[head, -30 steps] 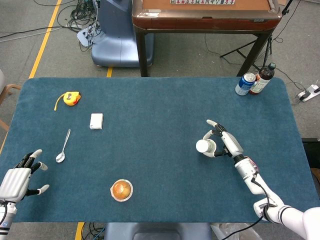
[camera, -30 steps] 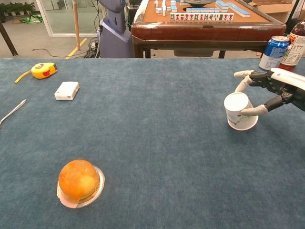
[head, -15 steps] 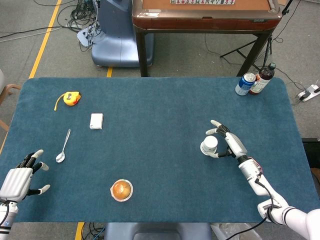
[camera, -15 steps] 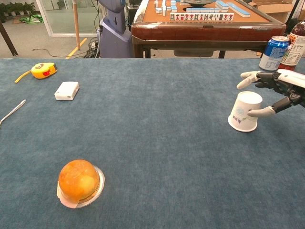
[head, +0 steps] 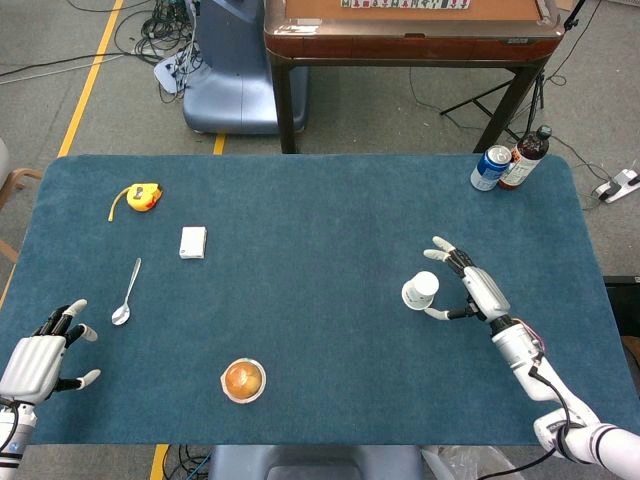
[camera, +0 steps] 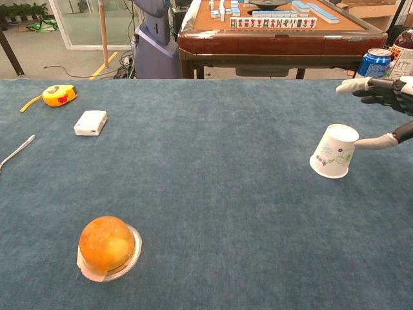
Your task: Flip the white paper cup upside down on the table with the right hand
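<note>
1. Two robot hands show at the blue felt table [head: 300,200].
2. The white paper cup [head: 421,291] stands mouth-down on the felt right of centre, its closed base on top; in the chest view it [camera: 335,151] leans slightly, and a faint floral print shows on its side.
3. The right hand [head: 478,288] sits just beside the cup on its right, fingers spread wide and holding nothing.
4. In the chest view one finger of the right hand [camera: 390,110] reaches toward the cup's upper edge; whether its tip touches the cup I cannot tell. The other fingers point left above the cup, apart from it.
5. The left hand [head: 35,355] rests at the near left edge of the table, fingers apart and slightly curled, gripping nothing; the chest view does not show it.
6. A metal spoon [head: 127,293] lies near the left hand, bowl toward the robot.
7. A small white box [head: 193,242] lies beyond the spoon, and a yellow tape measure [head: 142,197] further back to the left, its tape drawn out a little.
8. An orange-coloured round food in a white paper cup-liner [head: 243,381] sits near the front edge, left of centre.
9. A blue drink can [head: 491,167] and a dark bottle with a mostly white label [head: 525,158] stand side by side at the far right corner.
10. Beyond the table stands a mahjong table [camera: 271,32] with tiles on top.
</note>
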`<state>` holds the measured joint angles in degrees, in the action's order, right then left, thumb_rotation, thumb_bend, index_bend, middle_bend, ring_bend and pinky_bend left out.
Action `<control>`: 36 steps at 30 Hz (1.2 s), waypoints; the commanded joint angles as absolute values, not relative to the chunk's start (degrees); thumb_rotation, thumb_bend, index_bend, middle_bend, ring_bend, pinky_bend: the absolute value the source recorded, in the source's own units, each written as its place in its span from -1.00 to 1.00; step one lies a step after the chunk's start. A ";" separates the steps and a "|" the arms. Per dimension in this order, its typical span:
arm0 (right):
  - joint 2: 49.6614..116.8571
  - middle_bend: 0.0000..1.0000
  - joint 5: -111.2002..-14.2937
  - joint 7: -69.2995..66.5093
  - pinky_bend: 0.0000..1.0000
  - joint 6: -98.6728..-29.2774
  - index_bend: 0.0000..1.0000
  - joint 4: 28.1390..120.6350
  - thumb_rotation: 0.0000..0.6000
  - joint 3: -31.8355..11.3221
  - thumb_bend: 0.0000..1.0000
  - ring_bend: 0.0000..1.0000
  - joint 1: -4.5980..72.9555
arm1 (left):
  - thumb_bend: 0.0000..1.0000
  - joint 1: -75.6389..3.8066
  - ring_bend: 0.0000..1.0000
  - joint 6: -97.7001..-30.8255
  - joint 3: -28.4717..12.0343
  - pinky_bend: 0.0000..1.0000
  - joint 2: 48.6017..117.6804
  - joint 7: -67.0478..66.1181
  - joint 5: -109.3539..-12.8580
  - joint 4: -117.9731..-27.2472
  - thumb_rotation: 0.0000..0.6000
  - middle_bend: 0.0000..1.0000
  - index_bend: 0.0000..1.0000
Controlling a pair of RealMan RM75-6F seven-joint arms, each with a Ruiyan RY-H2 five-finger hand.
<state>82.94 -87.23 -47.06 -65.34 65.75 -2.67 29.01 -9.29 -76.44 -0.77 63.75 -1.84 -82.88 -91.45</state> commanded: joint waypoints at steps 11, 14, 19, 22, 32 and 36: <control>66.77 -1.00 -82.68 -6.33 -1.00 -74.44 -0.64 89.48 1.00 -1.99 -0.97 -1.00 20.34 | -0.81 -8.97 -0.84 -77.48 -0.67 -0.44 63.96 -2.99 -83.42 -91.87 1.00 -0.82 -0.15; 65.33 -1.00 -81.32 -0.98 -1.00 -77.23 -0.66 91.96 1.00 -2.05 -0.97 -1.00 18.06 | -0.81 -8.93 -0.84 -77.86 -0.82 -0.44 64.03 -2.86 -83.57 -91.74 1.00 -0.82 -0.15; 65.29 -1.00 -81.25 1.78 -1.00 -83.93 -0.66 93.51 1.00 -2.59 -0.96 -1.00 13.90 | -0.81 -8.93 -0.84 -80.11 -1.61 -0.44 65.02 -0.07 -85.32 -89.94 1.00 -0.82 -0.14; 65.26 -1.00 -81.71 2.89 -1.00 -87.30 -0.66 93.48 1.00 -2.61 -0.96 -1.00 11.63 | -0.81 -8.88 -0.84 -82.45 -2.03 -0.44 66.22 3.05 -87.44 -87.48 1.00 -0.82 -0.14; 65.92 -1.00 -84.31 -0.52 -1.00 -93.77 -0.66 90.95 1.00 -3.19 -0.95 -1.00 7.03 | -0.81 -9.14 -0.84 -83.66 -2.97 -0.44 68.13 5.38 -87.51 -83.26 1.00 -0.82 -0.14; 65.40 -1.00 -85.30 -2.37 -1.00 -95.72 -0.66 91.04 1.00 -3.94 -0.95 -1.00 5.89 | -0.81 -9.09 -0.83 -83.79 -2.98 -0.44 68.17 5.01 -87.41 -83.23 1.00 -0.82 -0.14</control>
<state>65.61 -84.89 -1.76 -95.13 91.02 -3.64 6.37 -9.10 -83.78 -2.99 68.17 5.03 -87.41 -83.21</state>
